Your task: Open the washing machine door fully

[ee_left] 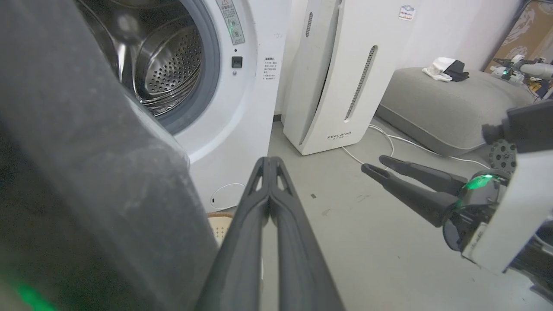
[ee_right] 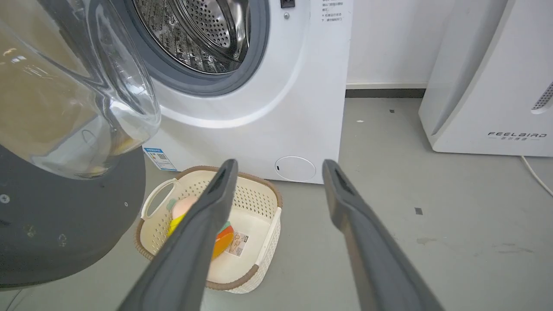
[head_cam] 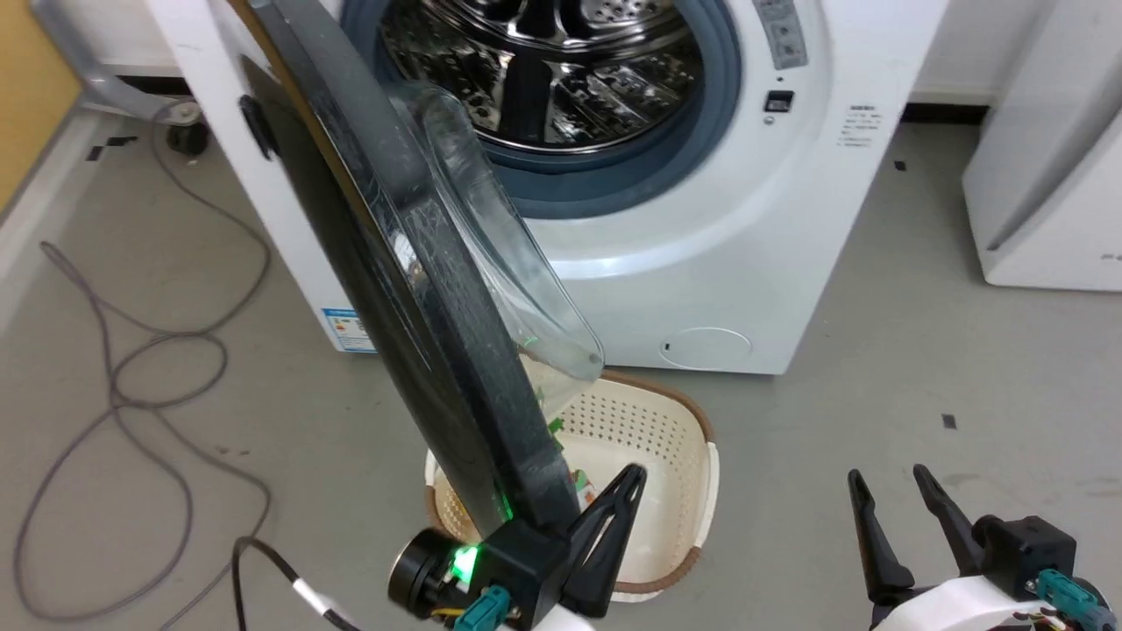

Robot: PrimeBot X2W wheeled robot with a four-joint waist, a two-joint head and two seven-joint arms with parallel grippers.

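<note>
You had one washer door (head_cam: 412,289) standing open over one basket (head_cam: 640,412), your left claw (head_cam: 633,480) pinched closed, your right claw (head_cam: 887,475) spread empty.

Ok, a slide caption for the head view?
Shut left gripper beside the swung-out washing machine door; open right gripper hangs apart.

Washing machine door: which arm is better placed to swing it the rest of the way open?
Left, I'd say. The left pincer, shut, sits by the washing machine door, at its lower edge on the glass-bowl side, ready to push. The right pincer hangs open over floor, clear of the door.
</note>
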